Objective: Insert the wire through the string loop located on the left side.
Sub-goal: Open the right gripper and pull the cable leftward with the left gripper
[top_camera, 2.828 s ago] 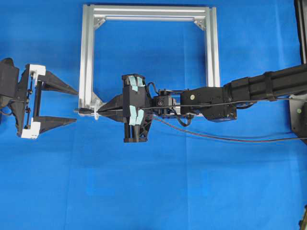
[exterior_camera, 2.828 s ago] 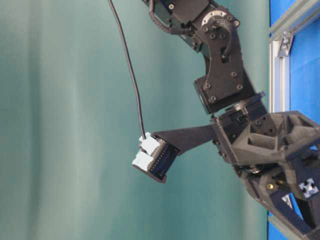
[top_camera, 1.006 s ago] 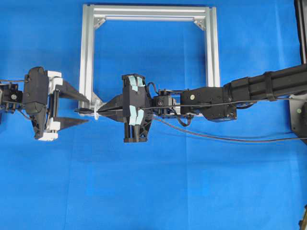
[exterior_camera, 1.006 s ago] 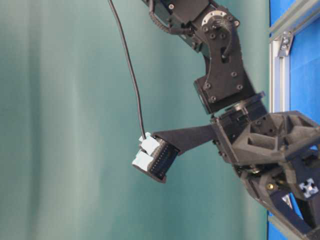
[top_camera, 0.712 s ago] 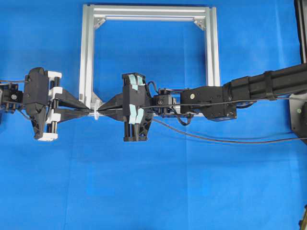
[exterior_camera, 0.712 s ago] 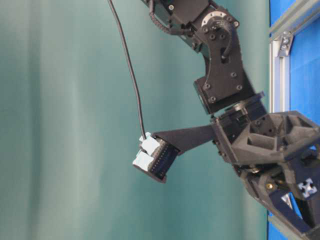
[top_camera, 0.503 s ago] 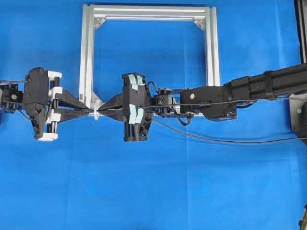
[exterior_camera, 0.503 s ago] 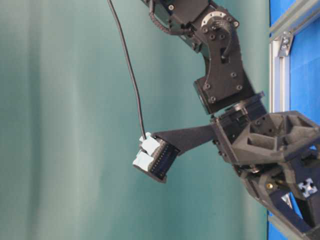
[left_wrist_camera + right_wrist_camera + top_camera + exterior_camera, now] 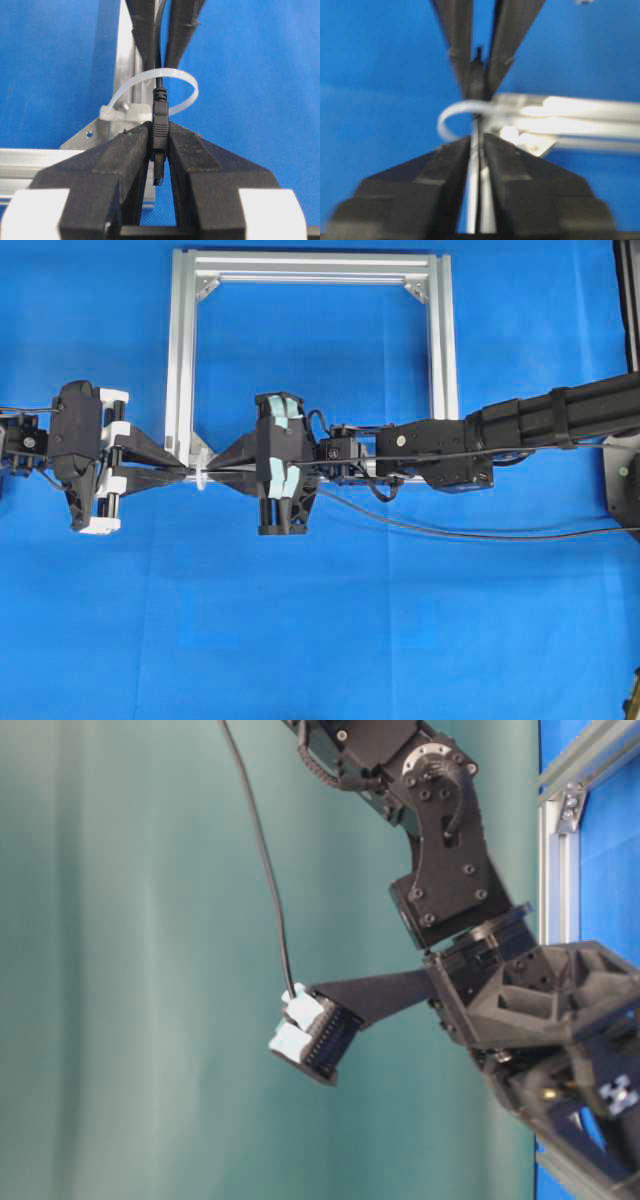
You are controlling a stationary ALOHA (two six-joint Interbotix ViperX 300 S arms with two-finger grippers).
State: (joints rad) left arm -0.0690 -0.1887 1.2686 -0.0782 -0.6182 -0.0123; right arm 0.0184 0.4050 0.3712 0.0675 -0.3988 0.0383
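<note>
Wire [image 9: 159, 107] threaded through string loop [image 9: 176, 79], plug end just past the loop on the side away from the frame [image 9: 185, 360]. Left gripper [image 9: 159, 145] clamped on the plug beside the loop. Right gripper [image 9: 477, 145] on the loop's opposite side, jaws narrow around the wire; grip cannot be confirmed.

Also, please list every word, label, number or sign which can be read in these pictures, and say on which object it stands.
None: no readable text in any view.
The pale teal tape patches on the right end effector are blank.
The silver aluminium frame, the black cable with its small dark plug and the white translucent loop carry no marking.
</note>
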